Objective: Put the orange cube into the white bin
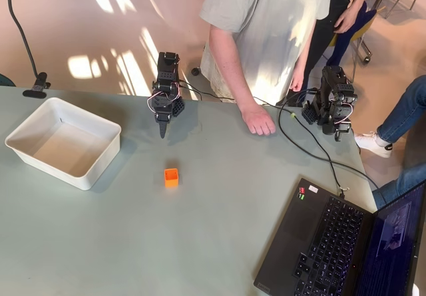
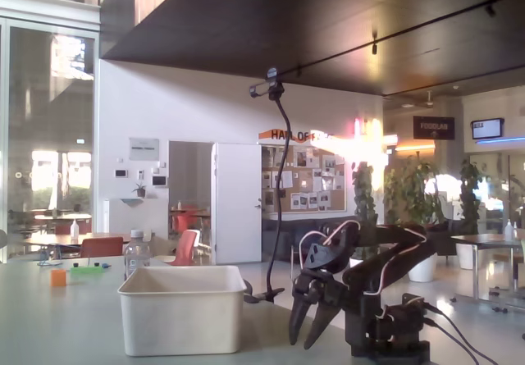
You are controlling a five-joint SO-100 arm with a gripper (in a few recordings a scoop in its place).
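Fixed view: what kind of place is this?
Probably a public hall or campus cafe, not a lab: cafe tables with red chairs, a notice board, and potted plants beyond the table.

Low across the worktop [image 2: 74,324]: the white bin [image 2: 182,308] stands in front, upright, its flared rim facing up. Just right of it, the black arm [image 2: 373,275] folds low, its gripper [image 2: 310,324] pointing down, fingers [image 2: 297,316] slightly apart, with nothing between them. The orange cube [image 2: 57,277] sits far left, well apart from both. A thin camera stand [image 2: 277,184] rises behind the bin.
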